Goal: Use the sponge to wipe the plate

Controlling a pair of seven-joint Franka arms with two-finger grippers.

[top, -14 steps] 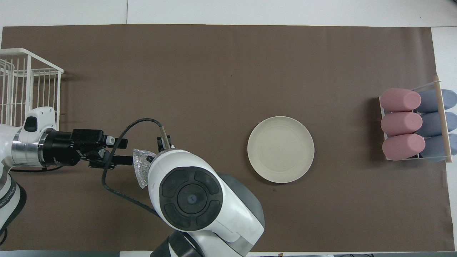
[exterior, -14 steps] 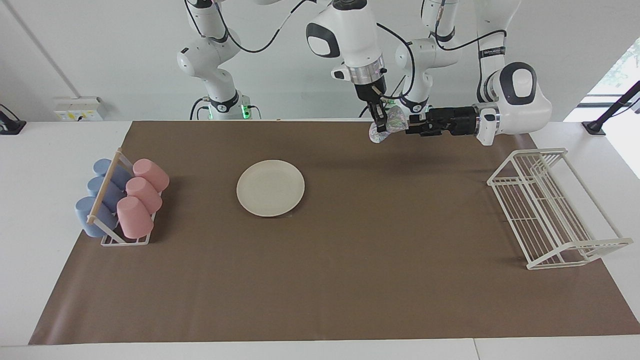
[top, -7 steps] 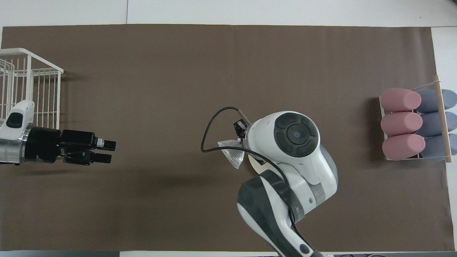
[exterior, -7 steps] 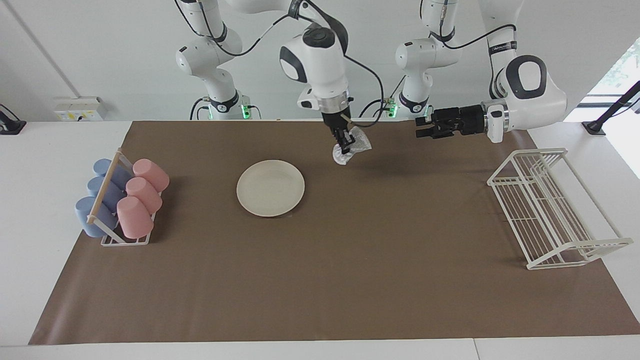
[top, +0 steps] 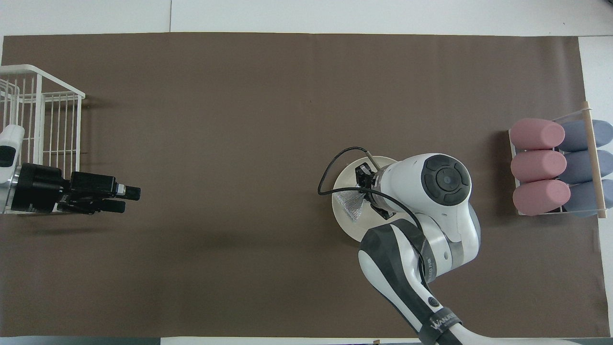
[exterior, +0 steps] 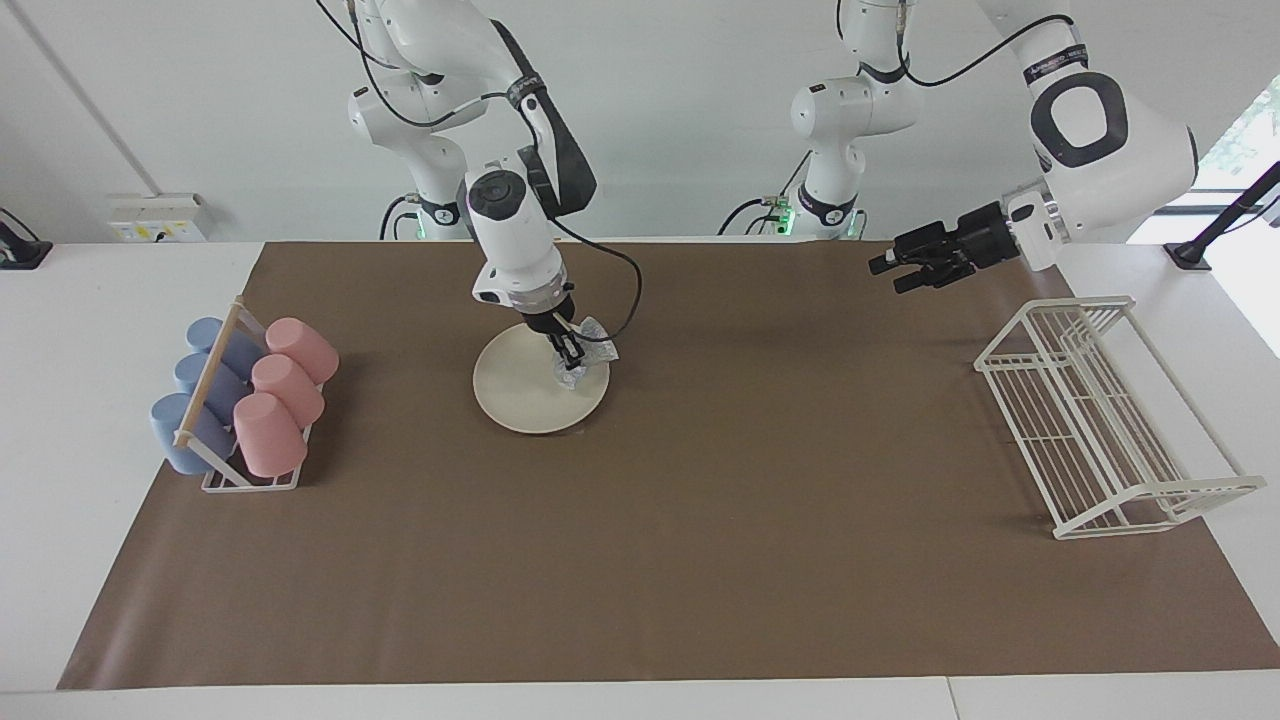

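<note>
Over plate [exterior: 520,395], right gripper [exterior: 570,357] jaws clamping sponge [exterior: 585,362]

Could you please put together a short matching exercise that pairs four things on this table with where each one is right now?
Things:
1. sponge
2. plate
3. left end effector
4. wire rack

Places:
A. lying on the brown mat
B. at the left arm's end of the table
C. gripped in the right end effector, over the plate
D. in the air over the mat, holding nothing

Pairs: 1-C, 2-A, 3-D, 4-B
</note>
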